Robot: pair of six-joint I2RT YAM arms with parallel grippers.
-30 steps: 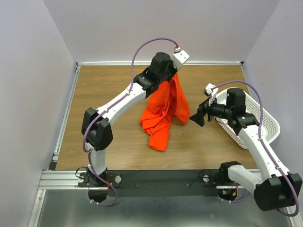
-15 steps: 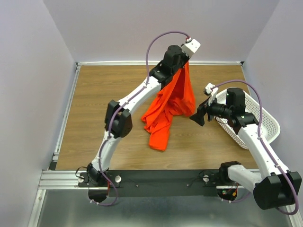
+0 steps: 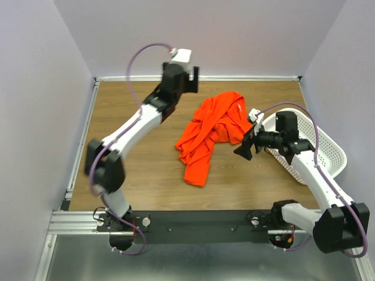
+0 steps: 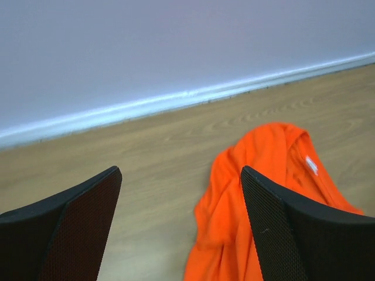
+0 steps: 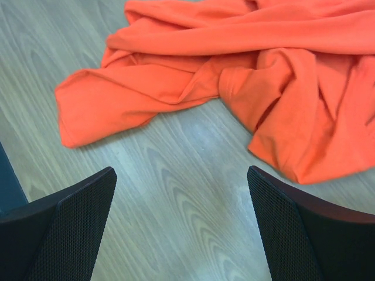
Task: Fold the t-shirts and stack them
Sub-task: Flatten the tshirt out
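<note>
Orange t-shirt (image 3: 211, 132): one crumpled heap, unfolded, near the wooden table's (image 3: 135, 170) middle, left of the white basket (image 3: 319, 149); left gripper (image 3: 192, 74) and right gripper (image 3: 245, 146) both spread wide and empty; folding and stacking not yet done.

Bright, even light; the left arm (image 3: 132, 126) looks blurred.

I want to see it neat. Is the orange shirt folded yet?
Not folded. The orange shirt lies in a crumpled heap on the wooden table, bunched and wrinkled all over.
</note>
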